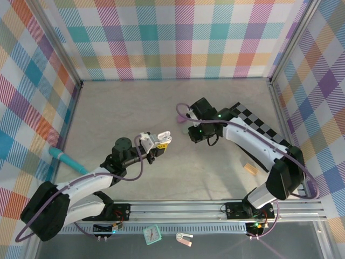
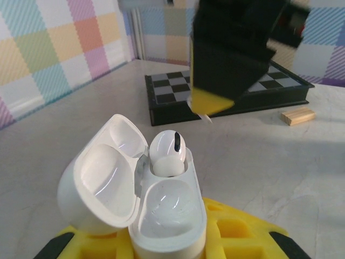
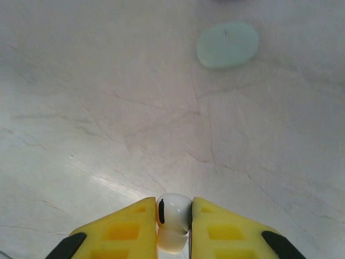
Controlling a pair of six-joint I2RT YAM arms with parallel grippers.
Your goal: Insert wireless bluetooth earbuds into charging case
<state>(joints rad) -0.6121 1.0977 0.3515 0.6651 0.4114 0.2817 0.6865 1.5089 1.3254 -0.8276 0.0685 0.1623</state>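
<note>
Between the right gripper's (image 3: 173,205) yellow fingers (image 3: 132,226), a white earbud (image 3: 173,218) is pinched tight over the pale table (image 3: 108,108). A mint-green pebble case (image 3: 227,44) lies well beyond it. The left gripper (image 2: 161,243) is clenched on a white charging case (image 2: 170,216) with its lid (image 2: 99,178) flipped open. A second white earbud (image 2: 168,154) sits in the far socket, and the near socket is empty. A chessboard (image 2: 280,89) and a wooden block (image 2: 298,115) lie behind.
</note>
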